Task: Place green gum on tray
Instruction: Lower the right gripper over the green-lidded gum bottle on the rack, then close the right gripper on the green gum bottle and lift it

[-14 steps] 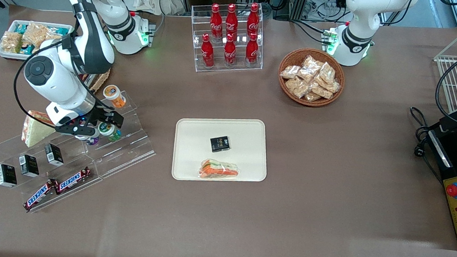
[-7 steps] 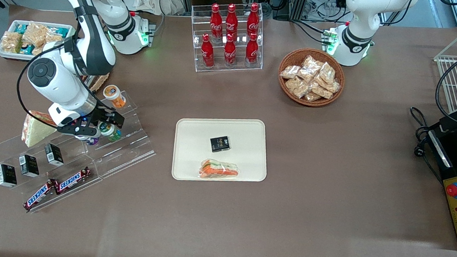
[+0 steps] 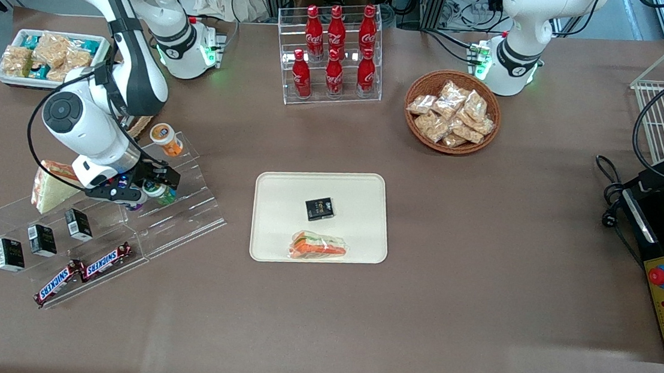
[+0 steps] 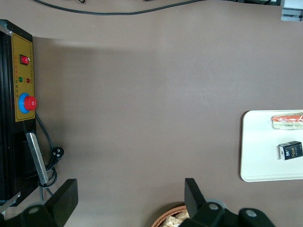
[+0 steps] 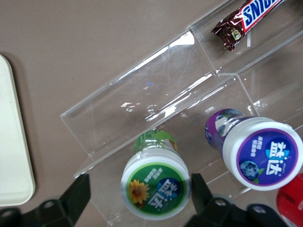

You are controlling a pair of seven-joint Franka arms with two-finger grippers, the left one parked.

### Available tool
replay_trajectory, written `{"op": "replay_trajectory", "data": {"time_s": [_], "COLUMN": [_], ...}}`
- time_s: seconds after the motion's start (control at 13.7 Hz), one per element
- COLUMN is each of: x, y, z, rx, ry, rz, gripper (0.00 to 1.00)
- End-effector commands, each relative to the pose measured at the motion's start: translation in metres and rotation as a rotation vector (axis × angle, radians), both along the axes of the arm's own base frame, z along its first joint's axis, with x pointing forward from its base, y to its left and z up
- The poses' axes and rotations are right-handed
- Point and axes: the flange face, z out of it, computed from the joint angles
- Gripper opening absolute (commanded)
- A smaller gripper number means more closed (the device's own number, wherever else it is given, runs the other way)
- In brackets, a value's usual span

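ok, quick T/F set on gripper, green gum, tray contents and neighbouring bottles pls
1. The gripper is open, one finger on each side of the green gum. True.
2. The green gum already lies on the tray. False: it stands on the clear acrylic stand, toward the working arm's end of the table.
3. A purple-lidded bottle stands beside the green gum. True.
4. The tray holds nothing. False: a small black box and a wrapped sandwich lie on it.
5. The orange-lidded bottle sits in the wicker basket. False: it stands on the acrylic stand.
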Motion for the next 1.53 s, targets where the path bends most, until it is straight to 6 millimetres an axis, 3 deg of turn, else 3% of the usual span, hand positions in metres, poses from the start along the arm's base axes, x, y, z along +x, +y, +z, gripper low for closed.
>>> {"op": "replay_trajectory", "data": {"time_s": [0.0, 0.15, 0.22, 0.36, 0.51, 0.58, 0.8, 0.95, 1.09, 1.24, 1.46], "x": [-0.002, -0.002, -0.002, -0.002, 0.005, 0.012, 0.035, 0.041, 0.039, 0.033, 0.015], "y": [-0.003, -0.004, -0.004, -0.004, -0.007, -0.005, 0.003, 0.009, 0.015, 0.036, 0.111], "z": [-0.008, -0.009, -0.009, -0.008, 0.010, 0.031, 0.127, 0.189, 0.235, 0.265, 0.272], "rx": [0.008, 0.007, 0.007, 0.007, 0.008, 0.010, 0.009, 0.022, 0.043, 0.083, 0.069], "ry": [-0.009, -0.006, -0.004, -0.003, -0.012, 0.004, 0.087, 0.106, 0.108, 0.111, 0.115], "rz": [0.001, 0.002, 0.004, 0.002, 0.000, -0.002, 0.006, 0.019, 0.015, -0.005, -0.090], "gripper": [0.57, 0.56, 0.49, 0.46, 0.46, 0.46, 0.47, 0.47, 0.47, 0.47, 0.47]}}
